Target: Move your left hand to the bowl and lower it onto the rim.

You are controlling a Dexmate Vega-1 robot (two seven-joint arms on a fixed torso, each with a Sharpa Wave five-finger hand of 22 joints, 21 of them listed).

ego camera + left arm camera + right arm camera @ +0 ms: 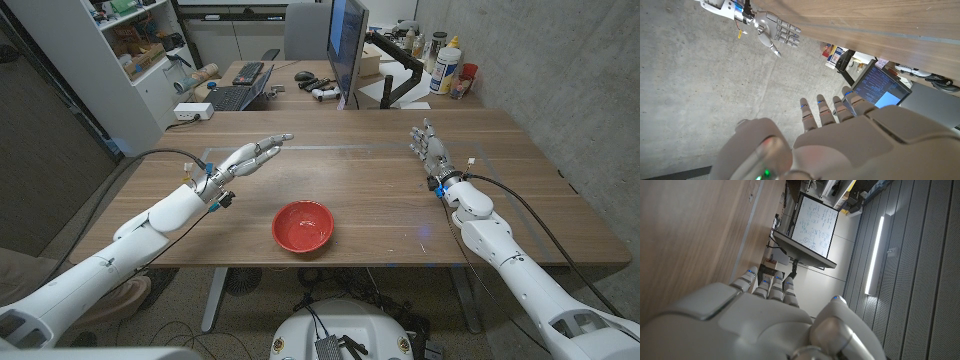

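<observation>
A: How do the fingers (pixel 268 146) of the left hand (pixel 250 156) stand?

B: Stretched out and a little apart, with nothing in them. They reach toward two o'clock over the table (pixel 370 175), above its surface as far as the head view shows. In the left wrist view the same fingers (pixel 822 111) run out straight from the back of the hand (pixel 840 140).

A: And the right hand (pixel 430 150)?

B: Its fingers (pixel 422 135) point toward twelve o'clock, spread slightly, holding nothing. The left wrist view shows that hand (pixel 775 32) too, fingers apart and bare. From its own wrist camera I see the back of it (pixel 755 317) with fingertips (pixel 762 282) beside the wooden tabletop (pixel 695 230); whether it touches the wood I cannot tell.

A: Where is the bowl (pixel 303 226)?

B: A red bowl, upright, near the table's front edge at about six o'clock from the middle of the table. It lies at roughly five o'clock from the left hand, well apart from it, and at about eight o'clock from the right hand.

A: Anything farther out?

B: A monitor (pixel 347 45) and a keyboard (pixel 232 97) on the desk behind, at twelve o'clock.
</observation>
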